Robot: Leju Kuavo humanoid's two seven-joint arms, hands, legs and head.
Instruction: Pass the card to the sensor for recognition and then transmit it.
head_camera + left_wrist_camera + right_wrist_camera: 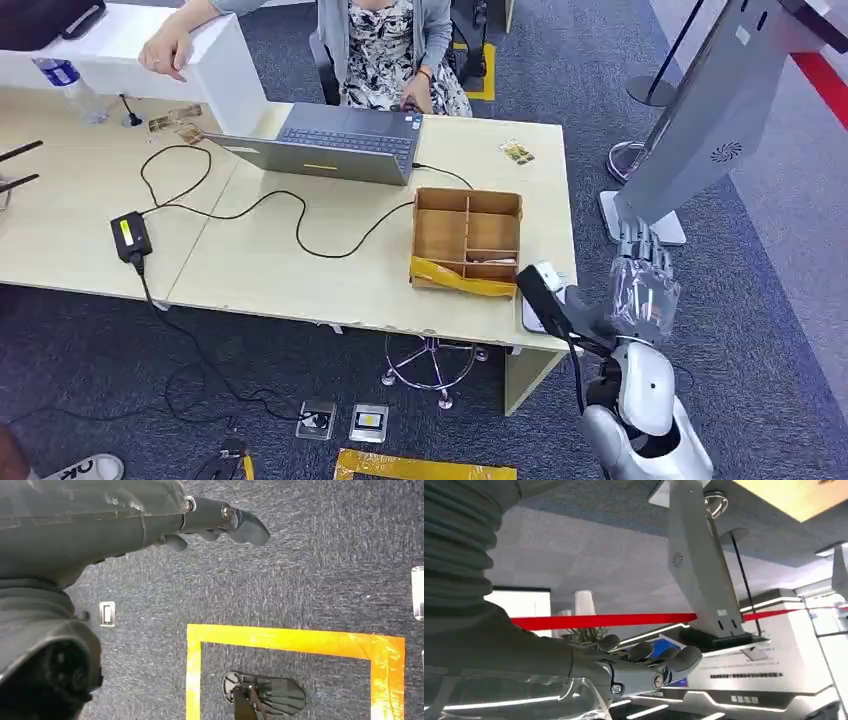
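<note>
Left hand (220, 522) hangs over the carpet, fingers apart, nothing held | wooden box (467, 240) at the desk's (300, 275) front right edge | pale sensor unit (545, 293) on the front right corner | right hand (645, 285) raised beside that corner, fingers straight; card in it? Can't tell.

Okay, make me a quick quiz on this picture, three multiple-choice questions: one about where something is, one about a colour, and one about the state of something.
1. Where is the wooden box?
A. on the floor
B. on the table near its right end
C. on the laptop

2. What colour is the floor tape?
A. yellow
B. blue
C. white

3. How is the laptop?
A. shut
B. open
C. upside down

Answers: 1 B, the box stands on the tabletop beside the cable. 2 A, the left wrist view shows a yellow outline on the grey carpet. 3 B, its keyboard shows, facing the seated person.
</note>
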